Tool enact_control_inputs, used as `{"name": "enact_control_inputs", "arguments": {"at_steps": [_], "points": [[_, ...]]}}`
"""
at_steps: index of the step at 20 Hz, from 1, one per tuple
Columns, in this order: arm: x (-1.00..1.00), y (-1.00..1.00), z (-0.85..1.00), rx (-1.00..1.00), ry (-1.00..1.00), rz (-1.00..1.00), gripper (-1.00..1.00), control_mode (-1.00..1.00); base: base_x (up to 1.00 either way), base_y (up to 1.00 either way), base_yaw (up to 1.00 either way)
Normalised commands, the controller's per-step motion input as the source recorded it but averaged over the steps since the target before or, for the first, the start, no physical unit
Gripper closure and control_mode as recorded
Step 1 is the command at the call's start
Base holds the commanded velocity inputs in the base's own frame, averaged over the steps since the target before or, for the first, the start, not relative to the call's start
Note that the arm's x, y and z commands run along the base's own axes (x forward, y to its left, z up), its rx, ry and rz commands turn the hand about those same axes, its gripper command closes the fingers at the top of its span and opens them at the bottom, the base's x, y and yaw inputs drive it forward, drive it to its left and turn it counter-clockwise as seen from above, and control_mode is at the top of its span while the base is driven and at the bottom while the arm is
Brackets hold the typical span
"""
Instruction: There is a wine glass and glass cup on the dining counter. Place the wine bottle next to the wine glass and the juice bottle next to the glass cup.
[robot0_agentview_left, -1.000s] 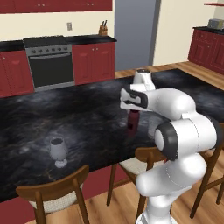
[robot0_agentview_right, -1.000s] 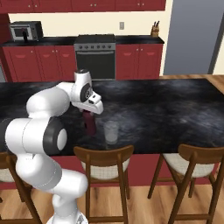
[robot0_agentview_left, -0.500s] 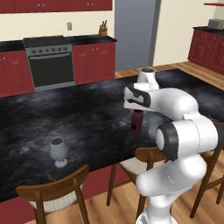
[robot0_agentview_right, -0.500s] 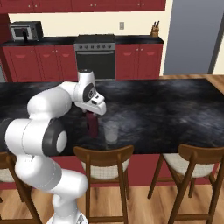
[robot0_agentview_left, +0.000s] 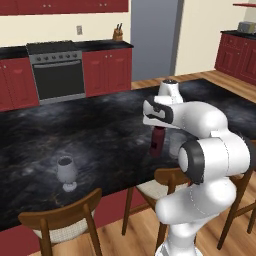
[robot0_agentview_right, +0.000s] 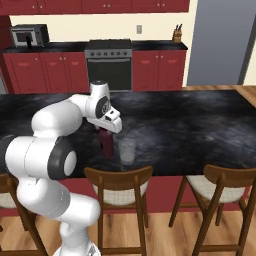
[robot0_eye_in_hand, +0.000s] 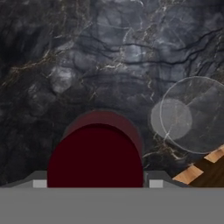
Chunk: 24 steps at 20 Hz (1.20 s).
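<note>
**Tool over the juice bottle beside the glass cup**

Tool (robot0_agentview_left: 158, 125) sits right above the juice bottle (robot0_agentview_left: 156, 141), pointing straight down at its cap. Whether its fingers are spread or pinching the bottle I cannot tell: in both base views the white hand covers the bottle's top, and the hand view gives no clear sight of the fingertips. From the hand view the dark red cap (robot0_eye_in_hand: 96, 155) bulks large and round at the bottom, with the bottle's shoulder showing as a paler red ring around it.

The juice bottle stands upright on the counter (robot0_agentview_right: 200, 125), near its front edge. Just beside it, on the side away from the arm in the right base view, stands the glass cup (robot0_agentview_right: 127, 151), upright and apart from the bottle by a narrow gap. In the hand view the glass cup (robot0_eye_in_hand: 192, 114) reads as a clear circle to the right of the cap, its base a paler disc inside.

The wine glass (robot0_agentview_left: 66, 171) stands upright well apart from both, farther along the same front edge of the counter toward the left in the left base view.

Wooden chairs (robot0_agentview_right: 118, 190) line the near side of the counter. Behind it are red cabinets and a steel oven (robot0_agentview_left: 58, 71).
</note>
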Motion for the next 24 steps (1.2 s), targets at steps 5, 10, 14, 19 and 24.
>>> {"name": "enact_control_inputs", "arguments": {"at_steps": [5,10,14,19,24], "points": [[0.00,0.00,-0.33,0.01,0.00,0.00,1.00,-1.00,0.00,0.00,0.00],[0.00,0.00,-0.32,0.00,0.01,0.00,1.00,-1.00,0.00,0.00,0.00],[-0.08,0.00,-0.28,0.00,0.00,-0.02,-1.00,-1.00,0.00,0.00,0.00],[-0.10,-0.02,-0.08,0.00,0.00,-0.01,-1.00,-1.00,0.00,0.00,0.00],[-0.14,-0.01,0.00,0.00,0.00,-0.01,-1.00,-1.00,0.00,0.00,0.00]]}}
